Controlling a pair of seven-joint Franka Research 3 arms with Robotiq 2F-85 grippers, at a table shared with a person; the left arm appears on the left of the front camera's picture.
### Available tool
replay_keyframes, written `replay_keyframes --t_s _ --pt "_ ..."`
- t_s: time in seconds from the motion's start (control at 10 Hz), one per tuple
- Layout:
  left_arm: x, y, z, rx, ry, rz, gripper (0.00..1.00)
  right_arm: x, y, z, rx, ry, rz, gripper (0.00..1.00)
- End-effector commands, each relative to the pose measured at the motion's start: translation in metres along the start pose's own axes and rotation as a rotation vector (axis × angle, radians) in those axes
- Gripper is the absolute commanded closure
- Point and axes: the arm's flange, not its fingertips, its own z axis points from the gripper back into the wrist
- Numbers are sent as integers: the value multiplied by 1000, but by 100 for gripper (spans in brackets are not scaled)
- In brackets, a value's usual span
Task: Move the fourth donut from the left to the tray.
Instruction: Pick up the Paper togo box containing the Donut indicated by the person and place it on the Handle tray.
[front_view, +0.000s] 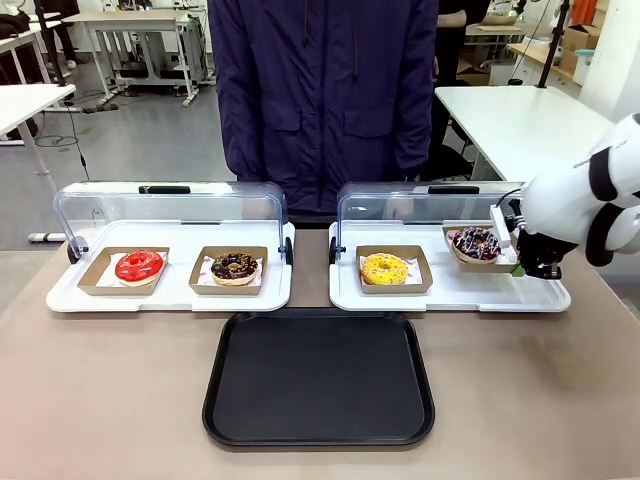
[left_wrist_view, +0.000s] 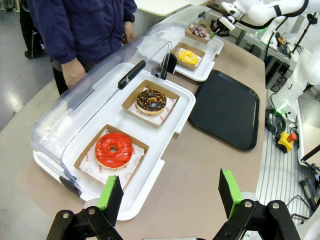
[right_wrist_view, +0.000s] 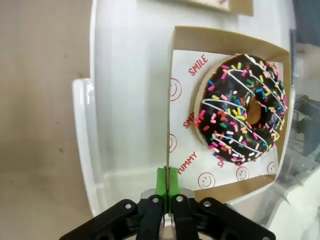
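Four donuts sit in four cardboard holders: red (front_view: 139, 266), chocolate (front_view: 234, 266), yellow (front_view: 385, 268), drizzled (front_view: 476, 243). Two white trays (front_view: 170, 297); one black tray (front_view: 318, 376).

I work in a robotics lab: white worktables (front_view: 520, 120) on a grey floor (front_view: 140, 140), cardboard boxes (front_view: 575, 45) stacked behind, cables (left_wrist_view: 274, 122) and a yellow emergency-stop button (left_wrist_view: 286, 141) beside my brown table (front_view: 110, 390).
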Motion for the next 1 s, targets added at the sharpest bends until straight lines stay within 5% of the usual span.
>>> replay_keyframes --t_s 0.0,0.5,0.9 --pt "0 -3 -1 -1 -9 -9 0 17 16 29 -15 16 -22 98" --pt "0 -3 -1 -1 -9 -9 0 76 48 79 -9 13 -165 98" --pt "0 -3 -1 -1 -9 -9 0 154 79 71 24 18 -130 98"
